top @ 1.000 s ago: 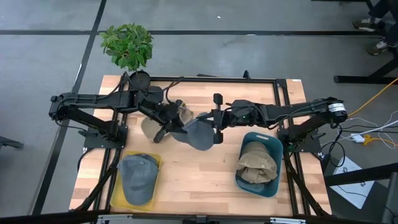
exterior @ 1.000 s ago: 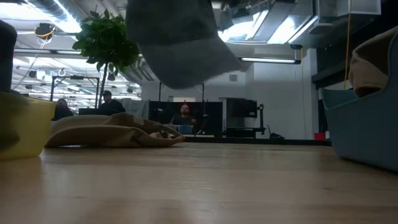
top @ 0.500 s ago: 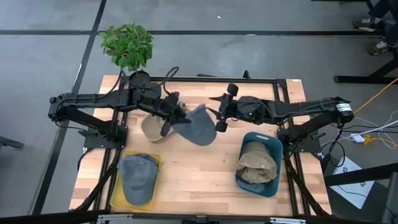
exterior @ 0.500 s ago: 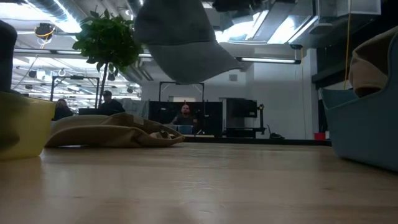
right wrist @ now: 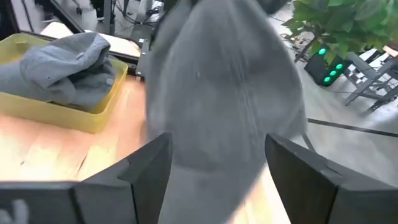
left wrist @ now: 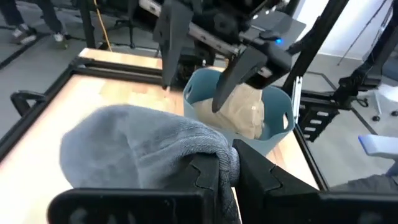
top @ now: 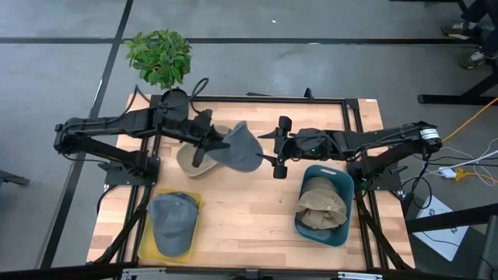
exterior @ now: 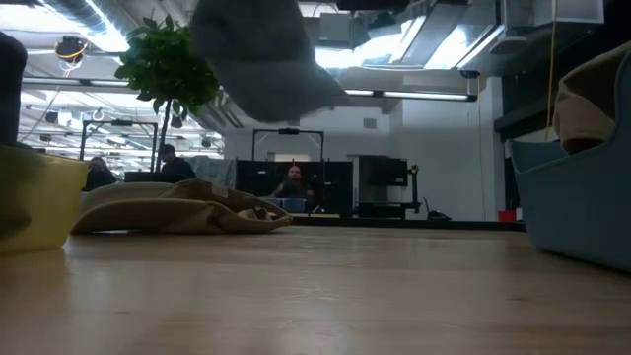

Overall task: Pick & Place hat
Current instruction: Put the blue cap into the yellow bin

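A grey hat (top: 242, 149) hangs in the air over the table's middle, above the right edge of a beige hat (top: 189, 160) that lies flat on the wood. My left gripper (top: 218, 146) reaches in from the left and is shut on the grey hat (left wrist: 137, 146). My right gripper (top: 278, 148) stands open just right of the grey hat (right wrist: 224, 93), its fingers apart from the hat with nothing between them. The low view shows the grey hat (exterior: 258, 59) well above the tabletop. My left gripper pinches a bunched edge of the grey hat (left wrist: 225, 155) between its two fingers. The fingers come nearly level from the table's left side. The hat is lifted clear of the table and extends past the fingertips toward the right gripper.
A yellow bin (top: 148, 247) holding another grey hat (top: 173, 219) stands at the near left. A blue bin (top: 342, 180) with beige hats (top: 321, 204) stands at the near right. A potted plant (top: 159, 56) is at the far left corner. People sit in the room beyond (exterior: 292, 183).
My right gripper has opened and let go of the grey hat, then drawn back a little toward the table's right edge. My left gripper has kept its hold and carried the hat toward the far left; the hat now hangs partly over the beige hat.
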Controlling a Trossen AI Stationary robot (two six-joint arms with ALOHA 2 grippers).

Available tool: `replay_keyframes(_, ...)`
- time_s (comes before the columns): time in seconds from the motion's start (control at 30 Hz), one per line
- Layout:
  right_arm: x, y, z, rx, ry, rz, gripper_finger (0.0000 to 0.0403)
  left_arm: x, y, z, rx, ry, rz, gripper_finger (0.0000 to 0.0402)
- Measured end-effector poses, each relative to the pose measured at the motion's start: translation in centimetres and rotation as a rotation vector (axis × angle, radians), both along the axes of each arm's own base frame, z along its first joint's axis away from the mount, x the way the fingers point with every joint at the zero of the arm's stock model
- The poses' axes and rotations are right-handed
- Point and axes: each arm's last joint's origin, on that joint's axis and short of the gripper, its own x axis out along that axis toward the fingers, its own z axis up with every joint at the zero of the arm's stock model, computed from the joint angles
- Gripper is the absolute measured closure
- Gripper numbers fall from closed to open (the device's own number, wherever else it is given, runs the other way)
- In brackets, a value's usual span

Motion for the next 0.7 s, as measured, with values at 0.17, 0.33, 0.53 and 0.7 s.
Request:
replay_keyframes(0.17,-0.1,0.1,-0.4,0.006,0.042,0.000,0.0148,-1.9,-1.8,0.8,-0.012,-0.007,-0.060,0.0377)
replay_keyframes(0.33,-0.2,0.0,-0.7,0.011,0.067,-0.003,0.0148,-3.6,-3.4,1.7,-0.037,-0.052,-0.227,0.0377)
replay_keyframes(0.53,-0.3,0.0,-0.9,0.034,0.084,-0.013,0.0148,-4.6,-5.1,1.7,-0.073,-0.024,-0.354,0.0377)
replay_keyframes(0.7,-0.4,0.0,-1.1,0.069,0.099,-0.028,0.0148,-4.7,-6.8,1.3,-0.123,0.022,-0.565,0.0376)
